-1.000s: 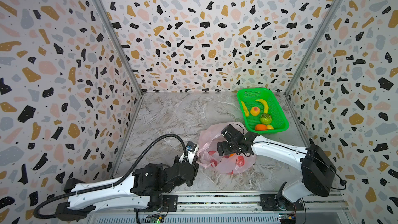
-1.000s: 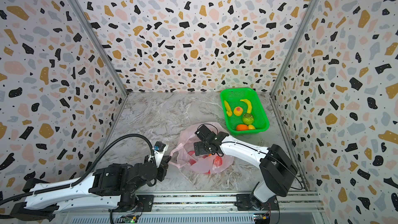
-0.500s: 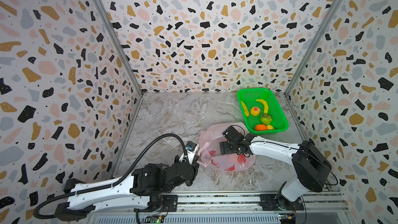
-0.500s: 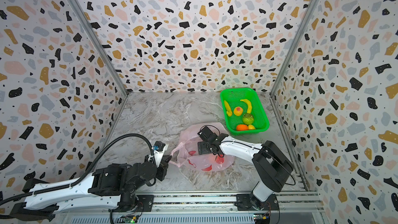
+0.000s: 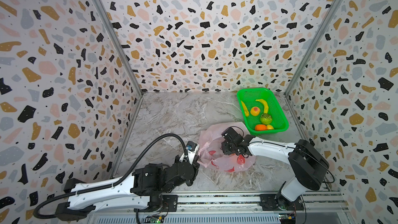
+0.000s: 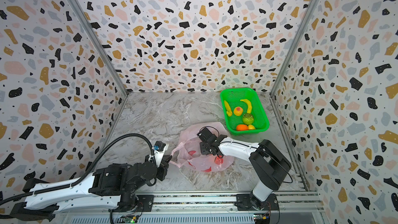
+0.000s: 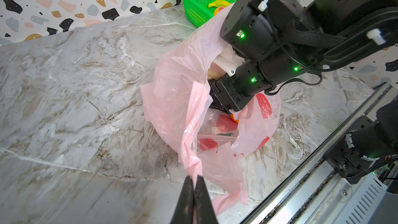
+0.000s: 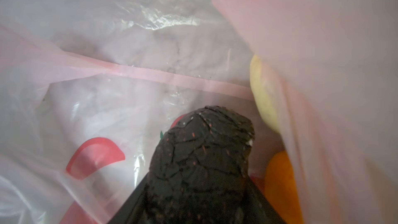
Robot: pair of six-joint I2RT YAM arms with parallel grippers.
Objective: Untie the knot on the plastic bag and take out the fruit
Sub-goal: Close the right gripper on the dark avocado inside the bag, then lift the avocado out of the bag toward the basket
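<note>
The dark, crackle-skinned avocado (image 8: 202, 158) lies inside the thin, crinkly pink plastic bag (image 5: 207, 145) (image 6: 187, 147). Its long axis runs along my right fingers and its narrow end points out past their tips. My right gripper (image 7: 217, 106) is down in the bag's mouth, about half open, with one black finger (image 8: 137, 192) against each flank of the avocado. Just beside that grip, against the film, sit a pale yellow fruit (image 8: 265, 95) and an orange tangerine (image 8: 280, 186).

The bag lies slumped, its mouth gaping toward my left gripper (image 7: 193, 182) (image 5: 195, 158). That gripper is fully closed, pinching a twisted pink handle strip (image 7: 191, 164) drawn from the bag's rim to my fingertips.

Beyond my right gripper, near the bag, stands the green mesh basket (image 5: 253, 90) (image 6: 235, 90), holding more toy fruit. Everything rests on a grey marble-patterned tabletop (image 5: 172, 115), enclosed by terrazzo-patterned walls (image 5: 193, 29), with the metal rail (image 5: 215, 199) behind both my arms.
</note>
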